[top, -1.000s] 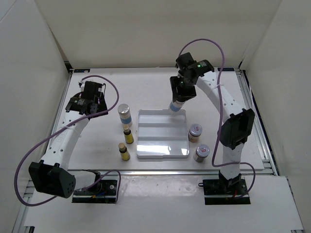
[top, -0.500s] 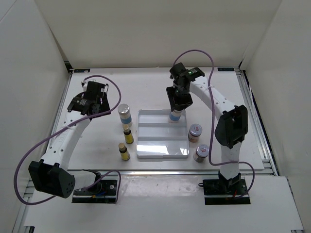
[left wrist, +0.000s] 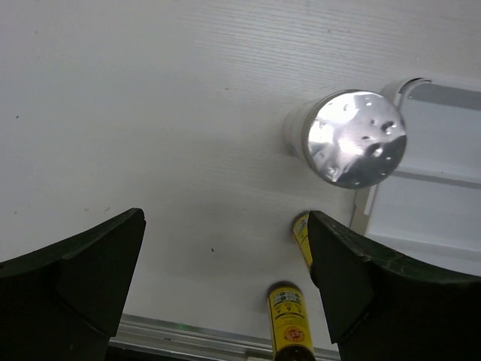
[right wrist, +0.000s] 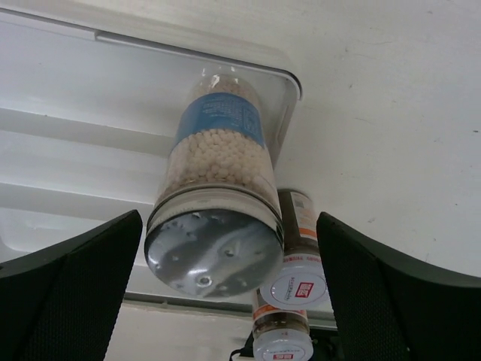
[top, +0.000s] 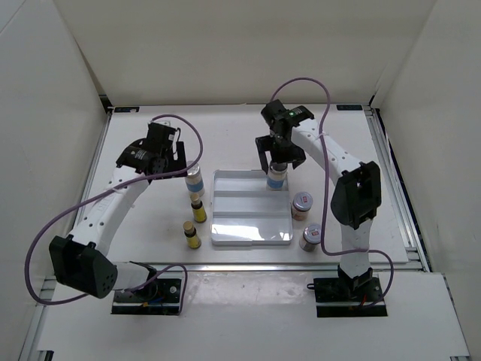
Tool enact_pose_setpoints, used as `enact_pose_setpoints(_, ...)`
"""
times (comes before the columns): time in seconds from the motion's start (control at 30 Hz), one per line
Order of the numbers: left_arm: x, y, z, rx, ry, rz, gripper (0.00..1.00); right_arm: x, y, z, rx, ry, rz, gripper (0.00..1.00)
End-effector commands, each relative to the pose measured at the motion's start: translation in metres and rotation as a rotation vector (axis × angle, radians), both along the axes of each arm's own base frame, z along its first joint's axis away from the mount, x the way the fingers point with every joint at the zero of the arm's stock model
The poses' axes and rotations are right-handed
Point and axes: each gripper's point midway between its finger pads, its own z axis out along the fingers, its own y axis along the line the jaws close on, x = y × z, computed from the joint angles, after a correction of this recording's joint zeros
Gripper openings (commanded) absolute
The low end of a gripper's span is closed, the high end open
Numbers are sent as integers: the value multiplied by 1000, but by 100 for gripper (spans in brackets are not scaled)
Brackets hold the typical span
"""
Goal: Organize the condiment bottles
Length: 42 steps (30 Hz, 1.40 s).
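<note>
A blue-labelled jar (top: 276, 180) stands upright in the back right corner of the white tray (top: 248, 226). My right gripper (top: 278, 159) is open around the jar's top, and in the right wrist view its silver lid (right wrist: 213, 252) sits between the fingers (right wrist: 71, 297) with a gap on each side. Just right of the tray stand two red-labelled jars (top: 302, 202) (top: 311, 237). Left of the tray are a second blue-labelled jar (top: 195, 180) and two slim yellow bottles (top: 198, 210) (top: 192, 235). My left gripper (top: 177, 159) hovers open just behind and left of that jar (left wrist: 353, 138), holding nothing.
The tray's ridged floor (left wrist: 440, 203) holds only the one jar. White walls enclose the table at the back and sides. A metal rail (top: 409, 226) runs along the table's right edge.
My right gripper brought the blue-labelled jar down into the tray's back right corner and opened off it. The left arm swung right, toward the jar left of the tray.
</note>
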Motion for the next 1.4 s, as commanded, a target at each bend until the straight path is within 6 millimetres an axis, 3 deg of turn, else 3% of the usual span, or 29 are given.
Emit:
enact_pose_setpoints(0.0, 16, -26, 18, -66, -59, -102, 100, 16, 0, 45, 36, -129, -31, 100)
enact_pose_setpoints(0.2, 29, -48, 27, -78, -81, -186, 100, 25, 16, 117, 245, -279, -71, 100)
enact_pose_setpoints(0.27, 33, -52, 20, -85, -66, -195, 100, 15, 27, 128, 327, -271, -33, 100)
enact_pose_setpoints(0.37, 37, -57, 11, -89, -41, -217, 100, 9, 24, 135, 355, -275, -19, 100)
enact_pose_setpoints(0.5, 47, -70, 6, -118, -42, -263, 100, -10, 18, 127, 352, -238, -3, 100)
enact_pose_setpoints(0.7, 60, -85, -3, -166, -28, -277, 100, -17, 5, 133, 384, -278, -7, 100)
enact_pose_setpoints(0.87, 63, -87, -17, -178, -14, -258, 100, -12, -7, 137, 386, -311, -83, 100)
enact_pose_setpoints(1.0, 55, -88, -31, -202, 24, -233, 100, -1, -36, 129, 299, -341, -291, 100)
enact_pose_setpoints(1.13, 50, -86, -36, -199, 36, -232, 85, -8, -33, 130, 329, -307, -268, 100)
enact_pose_setpoints(1.3, 44, -82, -43, -187, 53, -224, 81, -15, -31, 128, 346, -269, -238, 100)
enact_pose_setpoints(1.37, 44, -82, -43, -187, 53, -224, 75, -16, -30, 129, 363, -258, -224, 100)
